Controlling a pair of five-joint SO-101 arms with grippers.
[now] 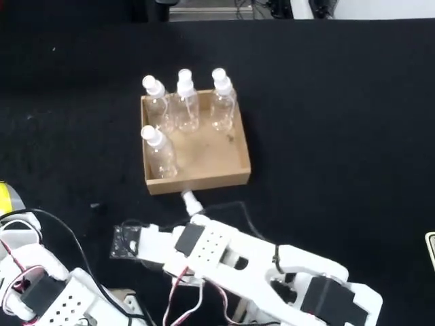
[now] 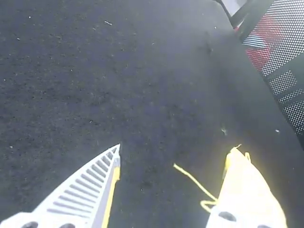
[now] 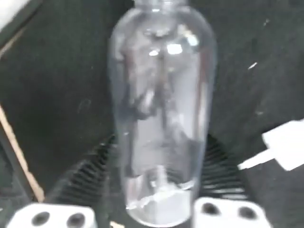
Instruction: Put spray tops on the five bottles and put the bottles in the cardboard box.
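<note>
The bottle is clear, thin-walled plastic and looks empty. I judge it to be light, smooth enough to slip, and soft enough to dent under a hard squeeze. Its white spray top lies loose beside it. The best place to hold it is across the straight belly, below the shoulder, where the wall is widest and the pads sit flat. That is where the right claw has it, with 1 ribbed finger on each side, closed onto the body.

In the high view the bottle lies low rather than upright, with most of its body hidden under the right arm. Its long axis runs roughly from 3 o'clock to 9 o'clock, and the spray top is off the bottle. I cannot tell whether it touches the tabletop.

The top sits just beside the front wall of the box, at the box's 6 o'clock, and is outside it. To go in, the bottle would need tipping upright and lifting over that wall.

Inside the box stand 4 bottles, all upright and capped. 3 stand in a row along the 12 o'clock wall and 1 stands against the 9 o'clock wall. The box floor towards 4 o'clock is bare, so that looks like the slot for this one.

The left claw hangs open over black tabletop with nothing between its fingers. The left arm sits at about 7 o'clock from the box, well apart from it.
</note>
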